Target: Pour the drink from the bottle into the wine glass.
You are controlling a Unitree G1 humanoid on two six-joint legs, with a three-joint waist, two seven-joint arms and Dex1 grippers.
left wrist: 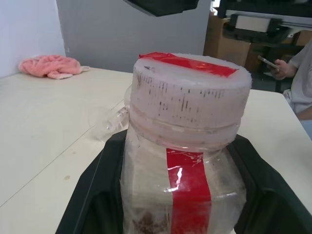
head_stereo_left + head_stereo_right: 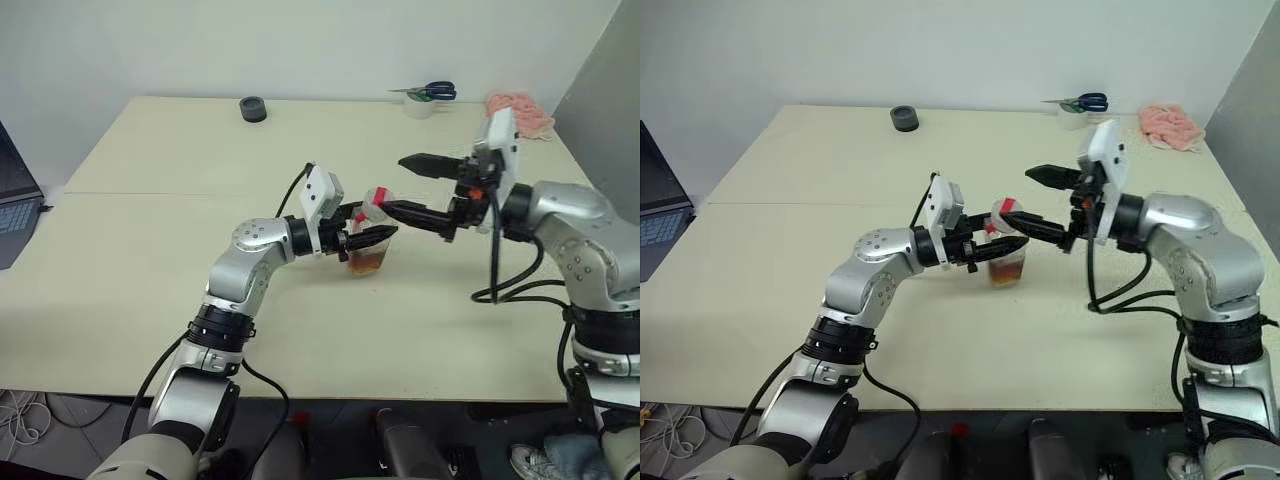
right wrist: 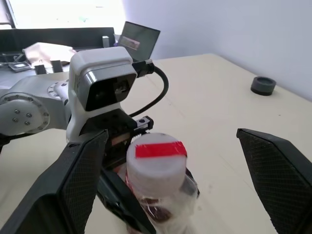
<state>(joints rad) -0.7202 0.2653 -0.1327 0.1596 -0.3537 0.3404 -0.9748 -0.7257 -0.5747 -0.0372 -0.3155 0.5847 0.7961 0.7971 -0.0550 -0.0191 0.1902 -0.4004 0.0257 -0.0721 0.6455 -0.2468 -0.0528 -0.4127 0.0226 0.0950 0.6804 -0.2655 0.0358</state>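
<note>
The biggest risk was the cap (image 3: 155, 161) — it still sat on the bottle (image 1: 183, 161), so no pour could begin until it came off. The right gripper (image 2: 402, 185) stood with its fingers spread wide, one finger above the cap and one just beside it, gripping nothing. If it closed off-centre on the cap, the twist could probably wrench the bottle round in the other grip or tip it. A slip there would likely spill the drink (image 2: 367, 262), the amber liquid low in the bottle.

The left gripper (image 2: 372, 238) was clenched on the bottle's body, a black finger on either side of it, near the centre of the head view. The bottle stood roughly upright, with its base down near the table (image 2: 150, 250); whether it rested there or was lifted clear I could not tell. Its red label strip ran up the side facing the left wrist camera.

The wine glass (image 1: 105, 124) appeared as a faint clear shape lying on its side on the table left of the bottle in the left wrist view — a poor target for pouring until someone stood it up, if that reading is right.
</note>
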